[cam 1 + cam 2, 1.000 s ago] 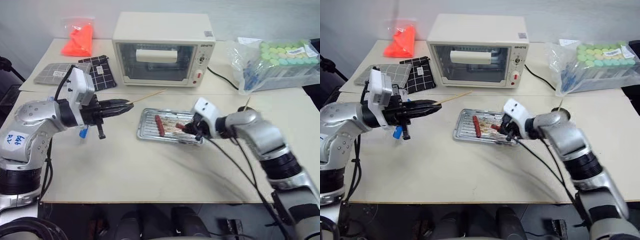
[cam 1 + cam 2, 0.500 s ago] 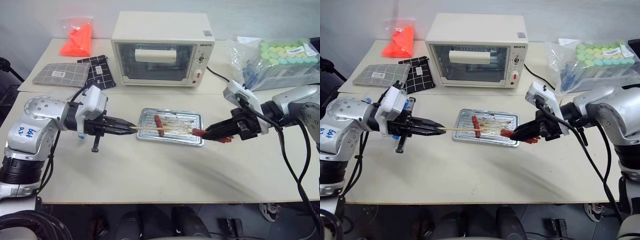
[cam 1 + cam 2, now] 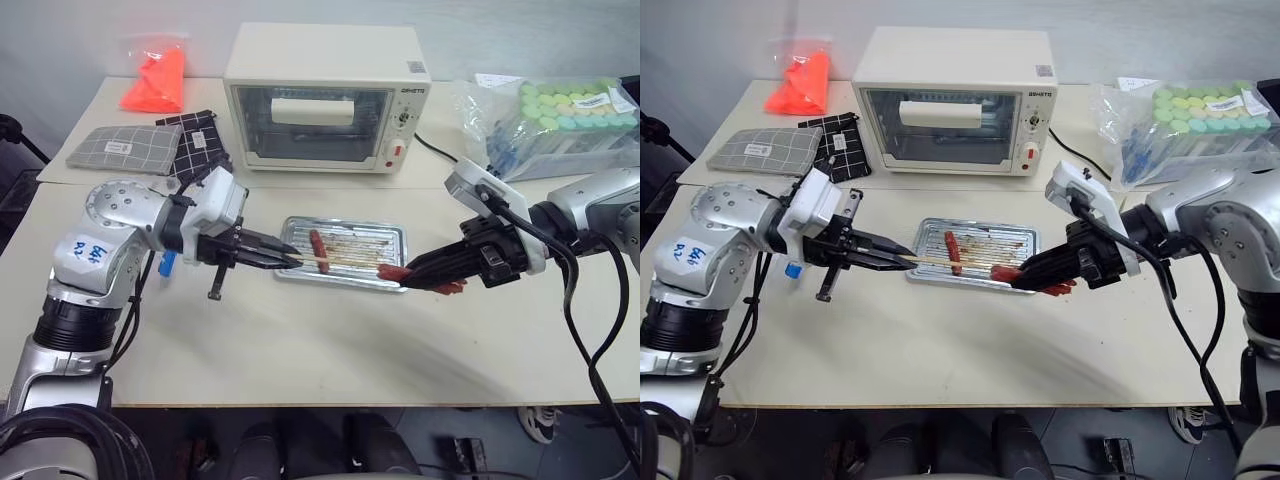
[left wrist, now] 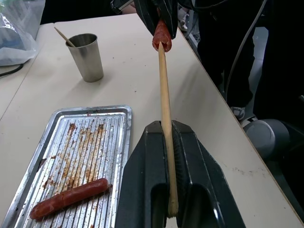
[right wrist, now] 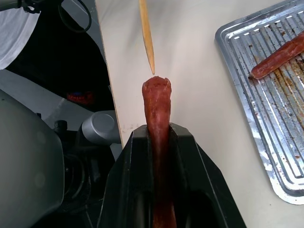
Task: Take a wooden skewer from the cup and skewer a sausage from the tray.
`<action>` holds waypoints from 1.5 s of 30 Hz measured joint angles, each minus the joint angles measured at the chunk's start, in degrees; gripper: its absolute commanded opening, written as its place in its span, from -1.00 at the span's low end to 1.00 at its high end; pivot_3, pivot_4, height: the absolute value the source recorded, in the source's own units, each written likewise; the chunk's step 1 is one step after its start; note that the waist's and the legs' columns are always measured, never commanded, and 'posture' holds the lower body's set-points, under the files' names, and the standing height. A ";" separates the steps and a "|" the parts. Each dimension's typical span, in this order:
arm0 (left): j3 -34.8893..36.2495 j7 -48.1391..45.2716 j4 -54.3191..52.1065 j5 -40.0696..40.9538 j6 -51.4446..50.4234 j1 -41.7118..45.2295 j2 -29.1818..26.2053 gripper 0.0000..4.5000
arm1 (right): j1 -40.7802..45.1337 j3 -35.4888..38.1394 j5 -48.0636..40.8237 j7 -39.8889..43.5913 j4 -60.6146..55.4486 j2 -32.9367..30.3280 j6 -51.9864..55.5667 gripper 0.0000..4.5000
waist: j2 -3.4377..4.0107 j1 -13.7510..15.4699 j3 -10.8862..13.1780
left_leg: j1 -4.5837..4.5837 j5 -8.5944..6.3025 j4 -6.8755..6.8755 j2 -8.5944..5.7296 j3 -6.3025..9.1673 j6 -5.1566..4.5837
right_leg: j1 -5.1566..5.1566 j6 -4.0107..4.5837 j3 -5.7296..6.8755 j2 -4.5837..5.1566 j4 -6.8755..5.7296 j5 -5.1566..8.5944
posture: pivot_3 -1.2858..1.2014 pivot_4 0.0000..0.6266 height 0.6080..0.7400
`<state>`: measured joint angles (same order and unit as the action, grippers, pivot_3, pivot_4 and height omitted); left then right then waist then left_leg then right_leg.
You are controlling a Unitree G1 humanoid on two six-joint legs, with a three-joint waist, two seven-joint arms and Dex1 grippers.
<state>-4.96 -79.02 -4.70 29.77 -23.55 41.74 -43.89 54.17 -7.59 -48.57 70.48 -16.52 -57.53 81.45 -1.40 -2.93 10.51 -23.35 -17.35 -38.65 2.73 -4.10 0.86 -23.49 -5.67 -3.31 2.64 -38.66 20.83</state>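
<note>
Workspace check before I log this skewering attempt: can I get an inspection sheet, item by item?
Surface: pale table, bare in front.
Job's things: tray holds one sausage; cup holds a spare stick.
Clutter: toaster oven, checked cloths, orange bag, bagged green caps.
Grippers: left tool shut on the wooden skewer; right tool shut on the held sausage, skewer tip right at its end.
Cables: oven cord on the table; black cables along both arms.
Surroundings: plain wall behind.
</note>
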 measured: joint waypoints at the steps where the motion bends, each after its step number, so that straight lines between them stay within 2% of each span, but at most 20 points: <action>1: 0.00 -0.23 0.21 -0.17 0.11 0.00 -0.01 -1.00 | 0.20 0.50 -0.27 -0.39 0.04 0.00 0.14 -0.82 | 0.00 0.02 0.00 | 0.00 0.00 -0.01 0.00 0.00 0.00 | 0.00 0.00 0.00 0.00 0.01 0.00 | 0.03 -0.52 1.00; 33: -1.18 -1.53 2.37 -1.70 0.41 3.83 3.04 -1.00 | 0.39 1.27 -4.80 -4.96 -0.49 0.72 -0.36 -0.82 | 0.00 0.10 0.00 | -0.02 0.00 -0.06 0.00 0.00 0.00 | 0.01 0.00 0.00 0.00 -0.03 0.00 | 0.03 -0.52 1.00; 45: -4.13 -3.83 5.07 -3.78 2.38 6.62 7.59 -1.00 | 1.41 1.24 -6.58 -7.92 -2.52 3.88 1.96 -0.82 | 0.00 0.24 0.00 | -0.06 0.00 -0.17 0.01 0.02 -0.01 | 0.00 0.00 0.01 0.00 -0.13 0.00 | 0.03 -0.52 1.00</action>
<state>-9.09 -82.85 0.37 25.99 -21.17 48.37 -36.30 55.58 -6.35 -55.15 62.56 -19.04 -53.66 83.41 -1.40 -2.69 10.51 -23.40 -17.35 -38.82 2.74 -4.09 0.85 -23.49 -5.67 -3.30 2.64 -38.79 20.83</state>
